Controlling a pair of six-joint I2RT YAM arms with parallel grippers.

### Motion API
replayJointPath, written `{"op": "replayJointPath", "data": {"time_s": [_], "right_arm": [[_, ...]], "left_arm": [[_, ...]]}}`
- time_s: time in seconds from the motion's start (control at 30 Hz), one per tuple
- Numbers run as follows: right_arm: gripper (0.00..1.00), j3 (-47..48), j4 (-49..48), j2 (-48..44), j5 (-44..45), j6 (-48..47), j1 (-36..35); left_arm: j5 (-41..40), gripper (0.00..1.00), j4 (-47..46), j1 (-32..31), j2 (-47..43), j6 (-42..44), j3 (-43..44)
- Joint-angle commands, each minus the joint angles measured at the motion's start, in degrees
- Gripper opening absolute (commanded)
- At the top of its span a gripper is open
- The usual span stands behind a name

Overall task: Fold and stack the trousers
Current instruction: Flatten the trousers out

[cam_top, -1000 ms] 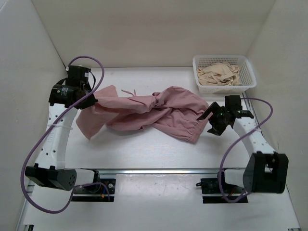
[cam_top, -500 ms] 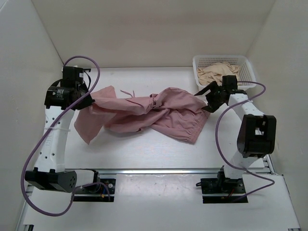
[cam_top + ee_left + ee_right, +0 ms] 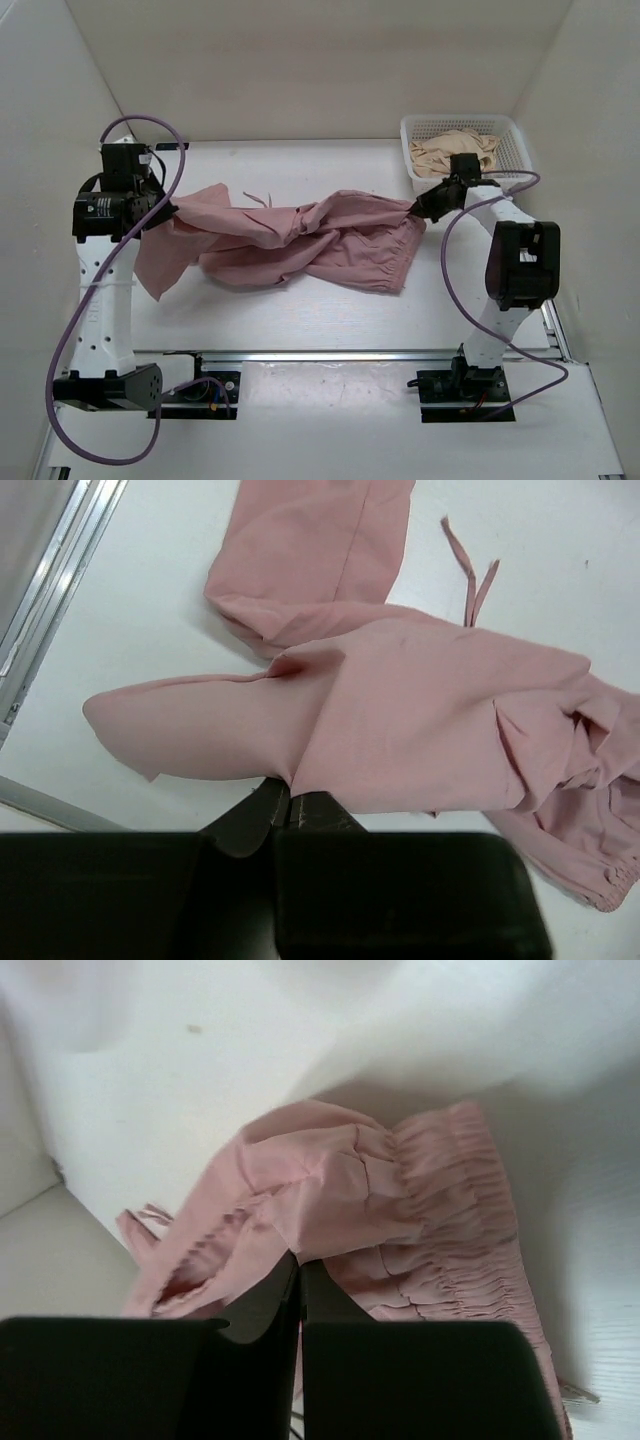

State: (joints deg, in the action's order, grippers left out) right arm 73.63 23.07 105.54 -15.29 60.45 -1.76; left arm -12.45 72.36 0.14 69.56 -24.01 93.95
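The left arm point(image 3: 100, 290) stands upright at the table's point(image 3: 300, 320) left edge, the left gripper point(image 3: 170, 207) pinched on the trousers point(image 3: 300, 235). The right arm point(image 3: 520, 270) rises near the right edge, the right gripper point(image 3: 418, 208) closed, seemingly on the same cloth.

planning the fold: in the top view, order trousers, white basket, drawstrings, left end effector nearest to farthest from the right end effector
1. trousers: gripped by the right end effector.
2. white basket: just behind it, far right.
3. drawstrings: mid-table, leftward.
4. left end effector: far left, gripping the other end.
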Motion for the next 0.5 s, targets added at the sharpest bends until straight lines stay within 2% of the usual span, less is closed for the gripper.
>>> {"op": "replayJointPath", "data": {"time_s": [0.0, 0.1, 0.17, 0.23, 0.3, 0.37, 0.4, 0.43, 0.47], "right_arm": [[0.00, 7.6, 2.7, -7.8, 4.5, -3.7, 0.1], [0.00, 18.3, 7.0, -8.3, 6.7, -6.7, 0.1], [0.00, 28.5, 11.0, -8.3, 6.7, -8.4, 0.6], [0.00, 34.3, 13.7, -8.3, 7.2, -11.2, 0.6], [0.00, 37.4, 16.6, -10.8, 7.8, -13.4, 0.6], [0.00, 34.6, 16.7, -14.3, 9.0, -14.1, 1.1], [0.00, 29.0, 16.7, -18.7, 9.7, -14.1, 1.1], [0.00, 25.1, 15.8, -21.3, 10.4, -14.1, 1.1], [0.00, 20.8, 15.2, -24.2, 11.0, -14.1, 1.1]], "left_arm": [[2.0, 0.10, -4.5, 2.5, 0.3, -0.2, 2.3], [5.5, 0.10, -7.6, 3.6, 6.7, -0.8, 6.6], [7.1, 0.10, -4.2, 6.1, 14.2, -1.3, 19.5], [8.3, 0.10, -0.7, 8.6, 17.1, -1.3, 31.7], [10.0, 0.10, -1.2, 11.0, 17.1, -0.7, 35.1], [10.7, 0.10, -2.5, 14.0, 14.9, -0.7, 35.7], [10.7, 0.10, -2.5, 14.8, 13.9, -1.3, 34.3], [10.7, 0.10, -3.1, 15.8, 12.7, -1.3, 32.4], [11.4, 0.10, -3.7, 17.2, 11.4, -2.8, 26.8]]}}
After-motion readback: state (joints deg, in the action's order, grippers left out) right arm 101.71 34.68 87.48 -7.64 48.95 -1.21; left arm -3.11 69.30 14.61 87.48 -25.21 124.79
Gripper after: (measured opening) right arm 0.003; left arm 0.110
